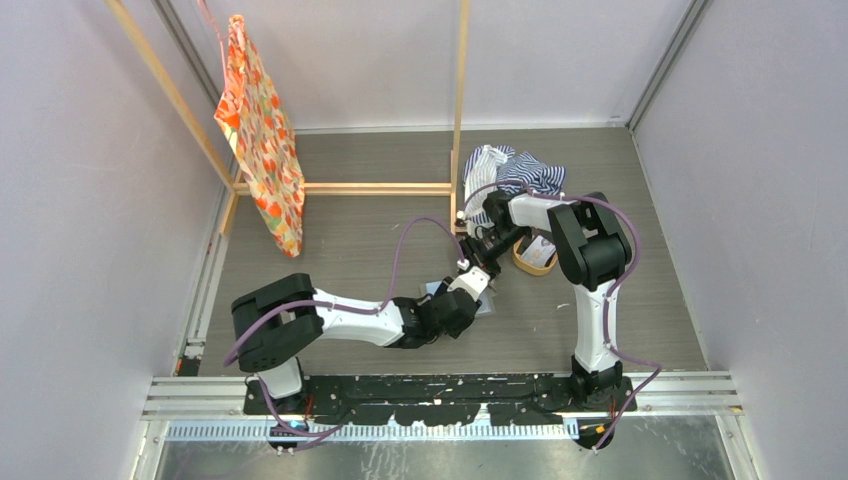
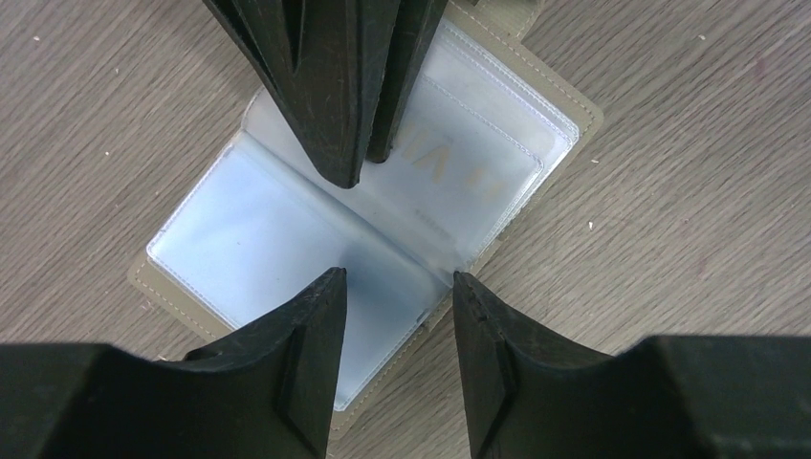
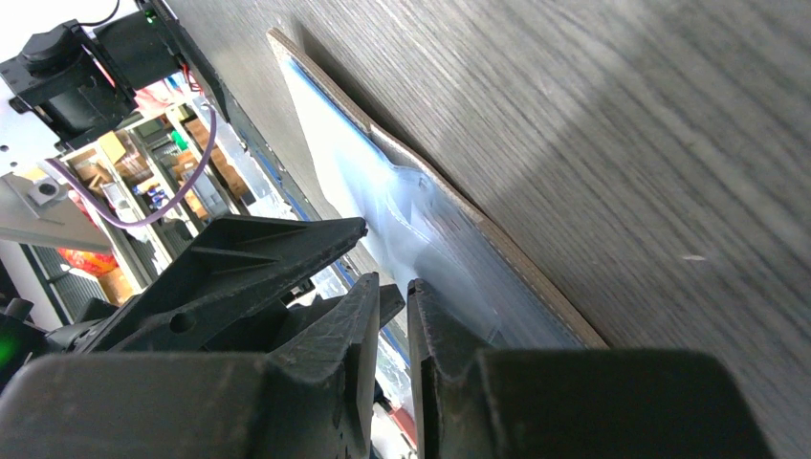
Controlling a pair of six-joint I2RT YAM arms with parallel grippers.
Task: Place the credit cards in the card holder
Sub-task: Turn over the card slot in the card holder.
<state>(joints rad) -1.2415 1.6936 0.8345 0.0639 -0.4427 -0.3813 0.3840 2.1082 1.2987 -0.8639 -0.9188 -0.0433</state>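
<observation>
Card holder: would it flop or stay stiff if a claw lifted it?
Probably floppy: the card holder lies opened flat along a middle fold. Its clear pockets look shiny, so perhaps slippery. It looks thin, so likely light.

The right tool (image 2: pixel 361 167) hides part of the card holder (image 2: pixel 277 239).
</observation>
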